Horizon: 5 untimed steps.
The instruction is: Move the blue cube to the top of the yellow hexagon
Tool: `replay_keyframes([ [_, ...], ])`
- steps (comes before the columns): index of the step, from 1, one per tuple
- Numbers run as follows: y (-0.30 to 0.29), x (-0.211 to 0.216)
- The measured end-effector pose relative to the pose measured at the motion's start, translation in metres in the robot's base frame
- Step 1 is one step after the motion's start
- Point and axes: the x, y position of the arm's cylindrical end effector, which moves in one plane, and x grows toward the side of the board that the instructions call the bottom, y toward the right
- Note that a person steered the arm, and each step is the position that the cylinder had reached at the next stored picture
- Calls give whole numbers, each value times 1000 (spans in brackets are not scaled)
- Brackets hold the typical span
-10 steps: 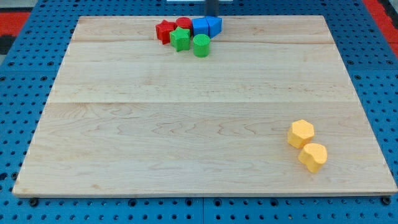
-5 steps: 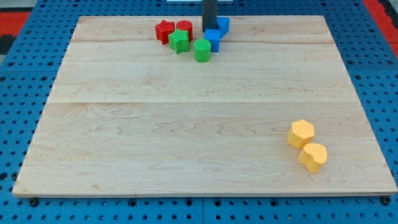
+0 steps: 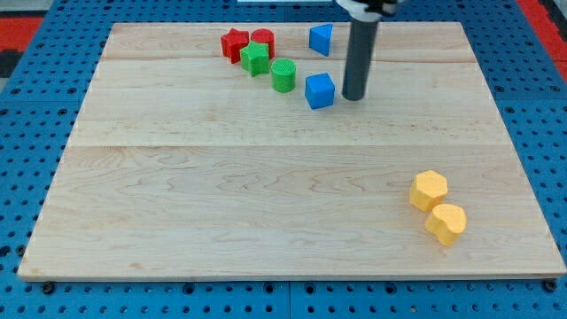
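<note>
The blue cube [image 3: 320,90] sits on the wooden board in the upper middle. My tip [image 3: 353,97] stands just to its right, a small gap away. The yellow hexagon [image 3: 429,190] lies far off at the view's lower right, with a second yellow block [image 3: 446,223] touching it below. The rod rises from the tip to the view's top edge.
A second blue block [image 3: 321,38] sits near the board's top edge. A green cylinder [image 3: 283,76], a green star [image 3: 256,58], a red star [image 3: 234,42] and a red cylinder [image 3: 262,39] cluster at the top, left of the cube.
The blue cube has been pushed out of the cluster, down and to the right. My tip has moved from the top edge to the cube's right side. The green cylinder shifted slightly.
</note>
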Motion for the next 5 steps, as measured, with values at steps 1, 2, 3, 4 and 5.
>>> replay_keyframes([
  [1,-1,-53],
  [2,-58,-64],
  [3,-59,-13],
  [4,-24,42],
  [5,23,46],
])
